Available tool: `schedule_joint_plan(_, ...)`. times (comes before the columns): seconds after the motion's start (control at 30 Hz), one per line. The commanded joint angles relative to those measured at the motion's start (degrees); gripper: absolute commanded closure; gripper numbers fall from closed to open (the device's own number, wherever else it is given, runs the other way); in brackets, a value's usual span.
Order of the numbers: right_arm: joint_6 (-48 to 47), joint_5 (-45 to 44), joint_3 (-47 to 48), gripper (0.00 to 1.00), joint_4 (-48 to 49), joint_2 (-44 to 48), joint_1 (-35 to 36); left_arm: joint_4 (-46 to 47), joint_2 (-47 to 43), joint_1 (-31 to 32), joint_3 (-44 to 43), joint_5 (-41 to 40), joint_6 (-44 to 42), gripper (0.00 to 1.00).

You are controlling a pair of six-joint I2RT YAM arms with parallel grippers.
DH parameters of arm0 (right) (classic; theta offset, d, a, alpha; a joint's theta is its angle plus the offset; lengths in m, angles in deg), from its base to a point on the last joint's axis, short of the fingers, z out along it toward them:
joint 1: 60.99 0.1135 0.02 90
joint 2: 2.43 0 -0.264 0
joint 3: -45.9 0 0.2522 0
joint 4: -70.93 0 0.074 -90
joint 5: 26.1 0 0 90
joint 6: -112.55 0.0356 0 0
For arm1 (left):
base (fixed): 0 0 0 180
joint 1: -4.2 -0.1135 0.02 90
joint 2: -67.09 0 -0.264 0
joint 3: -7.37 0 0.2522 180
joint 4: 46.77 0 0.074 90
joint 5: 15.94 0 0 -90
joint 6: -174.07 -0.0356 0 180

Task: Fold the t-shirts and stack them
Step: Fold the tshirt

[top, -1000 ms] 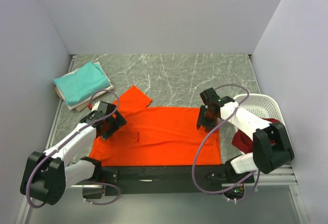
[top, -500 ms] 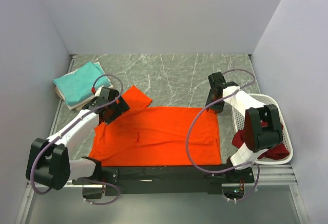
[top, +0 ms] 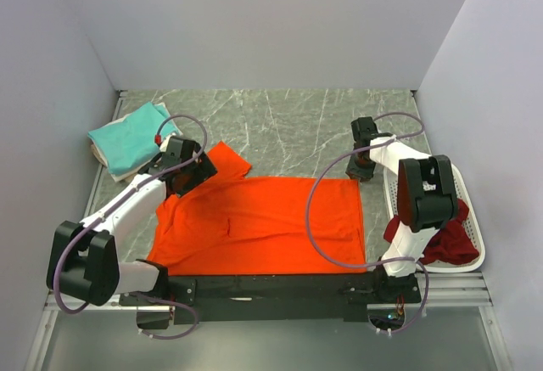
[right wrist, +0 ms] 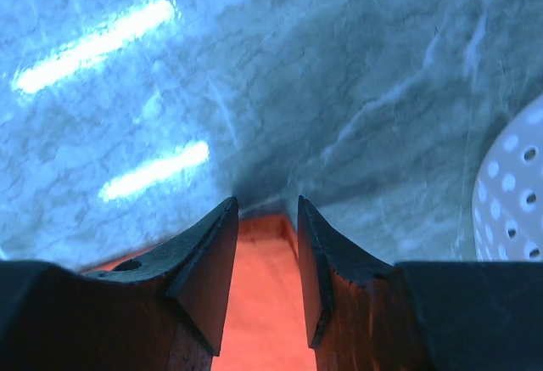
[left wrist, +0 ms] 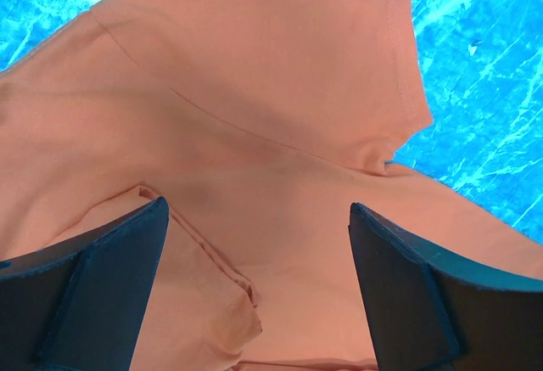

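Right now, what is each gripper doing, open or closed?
Left gripper: open, empty, above the bright orange cotton t-shirt.
Right gripper: nearly closed over the shirt's corner; grip cannot be told.

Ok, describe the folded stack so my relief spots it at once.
Look to the far-left corner of the marble table, by the left wall. The folded stack lies there, just beyond the left gripper. Its teal top over a cream layer sets it apart from the spread orange shirt beside it.
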Motion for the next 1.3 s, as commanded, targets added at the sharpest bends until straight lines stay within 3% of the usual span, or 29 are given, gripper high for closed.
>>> schedule_joint_plan(0.0, -0.86, -0.16, 2.28, 0.59, 3.01, -1.40, -0.79, -0.58, -0.15, -0.07, -3.20, -1.20, -1.57, 0.07)
schedule_joint_plan(0.2, -0.51, 0.72, 1.14, 0.66, 3.01, -1.85, -0.88, 0.21, 2.57, -0.16, -5.92, -1.81, -3.67, 0.07)
schedule_joint_plan(0.37, 0.98, 1.95, -0.79, 0.69, 2.13, -0.71, -0.88, -0.14, 9.77, -0.16, -12.06, -3.66, -7.36, 0.06)
schedule_joint_plan(0.63, 2.04, 0.90, -2.73, 0.68, -0.07, 1.58, -0.88, 0.65, 17.51, -0.25, -18.05, -1.64, -9.39, 0.06)
schedule_joint_plan(0.97, 1.42, 0.98, -3.96, 0.68, -0.24, 1.93, -0.79, 1.17, 19.62, -0.33, -19.81, -0.94, -10.01, 0.06)
schedule_joint_plan(1.1, 1.42, 1.51, -4.84, 0.76, 0.02, 2.28, -0.70, 1.53, 22.69, -0.77, -21.74, -1.02, -10.62, 0.07)
schedule_joint_plan(1.27, 1.42, 1.78, -5.28, 0.95, -0.07, 2.37, -0.88, 1.26, 27.18, -1.21, -26.14, -2.16, -12.29, 0.11)
